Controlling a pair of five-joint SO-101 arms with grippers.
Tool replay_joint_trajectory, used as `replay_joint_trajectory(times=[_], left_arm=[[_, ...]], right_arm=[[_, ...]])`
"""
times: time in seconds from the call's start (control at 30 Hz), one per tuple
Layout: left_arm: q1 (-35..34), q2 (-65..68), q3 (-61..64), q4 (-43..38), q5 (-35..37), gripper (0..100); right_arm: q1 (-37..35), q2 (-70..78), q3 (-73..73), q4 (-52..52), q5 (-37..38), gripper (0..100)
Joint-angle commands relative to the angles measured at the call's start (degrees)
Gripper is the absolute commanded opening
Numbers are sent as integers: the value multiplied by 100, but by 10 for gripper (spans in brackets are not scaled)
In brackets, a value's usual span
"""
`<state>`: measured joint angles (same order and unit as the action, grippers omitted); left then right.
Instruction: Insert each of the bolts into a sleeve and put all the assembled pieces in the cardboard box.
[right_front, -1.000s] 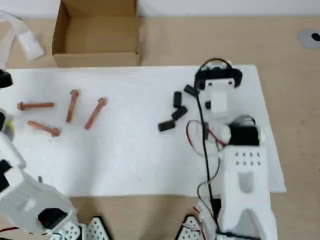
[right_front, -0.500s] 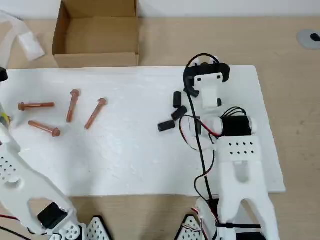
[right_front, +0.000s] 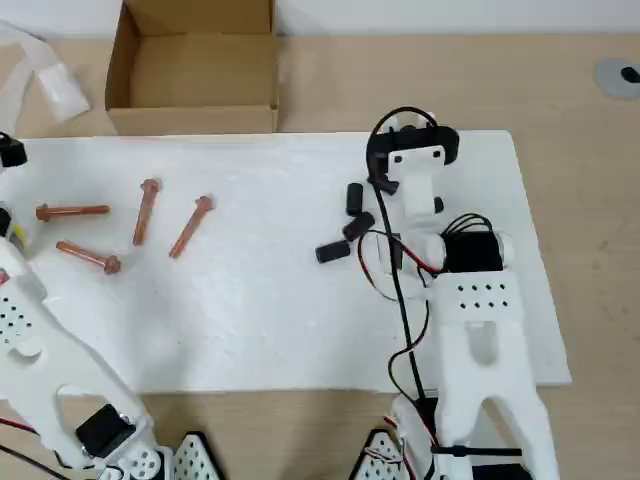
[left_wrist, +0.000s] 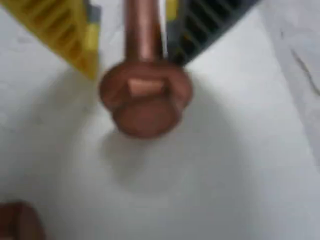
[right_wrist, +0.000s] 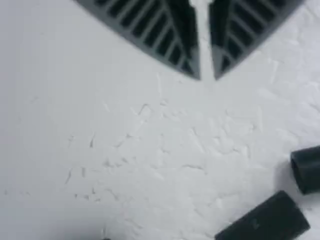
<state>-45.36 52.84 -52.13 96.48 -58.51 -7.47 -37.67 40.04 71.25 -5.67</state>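
— The left arm has crept forward along the foam sheet (right_front: 260, 320); the right has shifted slightly too.
— And the left gripper (left_wrist: 136, 65)?
— Spread astride a lying bolt (left_wrist: 145, 95), shaft running between the fingers, though contact is unclear. The right gripper (right_wrist: 202, 70) is pinched together, with sleeves (right_wrist: 262, 217) just beside it.

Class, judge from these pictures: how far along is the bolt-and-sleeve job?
Done: nothing; the box is empty. In hand: the left gripper straddles one bolt, not yet clamped. Left: all five bolts are bare, the sleeves lie loose by the shut right gripper; every insertion and boxing remains.
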Motion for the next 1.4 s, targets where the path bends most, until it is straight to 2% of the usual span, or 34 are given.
replay_joint_trajectory(times=[0.0,0.3,0.6,0.73,0.83,1.0,1.13,1.23,1.37], left_arm=[[220,154,-422,18,114,107],[343,998,-1073,18,659,104],[18,1490,-1020,220,879,102],[-44,1543,-1011,290,905,1],[-62,1543,-1011,396,905,9],[-53,1464,-1037,404,914,9],[-123,866,-756,413,923,8],[-123,40,-211,413,905,9],[-9,-1358,862,413,958,10]], right_arm=[[-101,13,-330,-97,-62,12],[-101,4,-321,-97,-62,12],[-101,13,-321,-70,-35,12],[-110,22,-321,-70,-35,12],[-119,22,-330,-62,-35,12],[-699,22,-330,-53,114,12],[-1367,22,-312,-53,88,12],[-1552,31,-312,-53,202,12],[-1569,31,-330,-88,1213,13]])
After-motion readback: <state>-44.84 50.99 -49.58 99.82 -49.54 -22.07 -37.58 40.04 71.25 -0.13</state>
